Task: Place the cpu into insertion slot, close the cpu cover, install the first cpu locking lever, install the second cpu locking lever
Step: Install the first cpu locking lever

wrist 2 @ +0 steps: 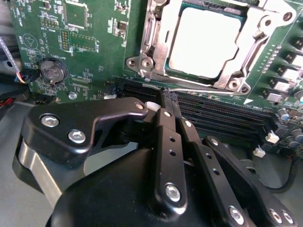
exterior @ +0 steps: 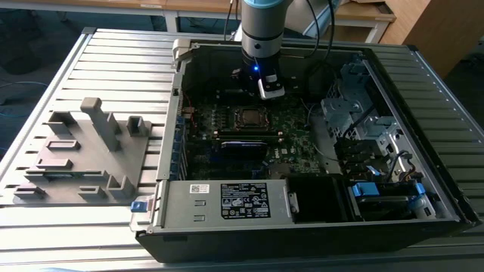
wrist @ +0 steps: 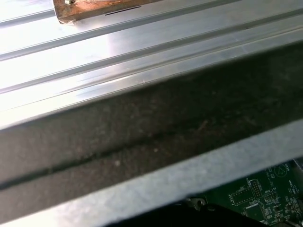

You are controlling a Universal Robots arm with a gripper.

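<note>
**CPU seated, cover down, gripper empty above the board**

Exterior view: the arm reaches down into the open computer case [exterior: 446, 187], which lies on the slatted metal bench [exterior: 113, 62]. The gripper [exterior: 266, 97] hangs over the motherboard [exterior: 291, 136], just beyond the insertion slot [exterior: 248, 117]. A grey moulded fixture [exterior: 83, 156] sits on the bench at the exterior view's left of the case.

Second wrist view: the cpu [wrist 2: 206, 43] lies flat in the slot, its silvery face pale and square. The cpu cover [wrist 2: 258, 47] frames it, lying down over its edges. A thin wire lever [wrist 2: 189, 88] runs along the socket's near edge. The gripper [wrist 2: 168, 95] has its black fingers [wrist 2: 166, 124] pressed together, holding nothing, tips above the memory slots [wrist 2: 222, 116] beside the socket.

First wrist view: the bench slats [wrist: 142, 52], the dark case wall [wrist: 156, 127] and a corner of green board [wrist: 265, 194].
</note>
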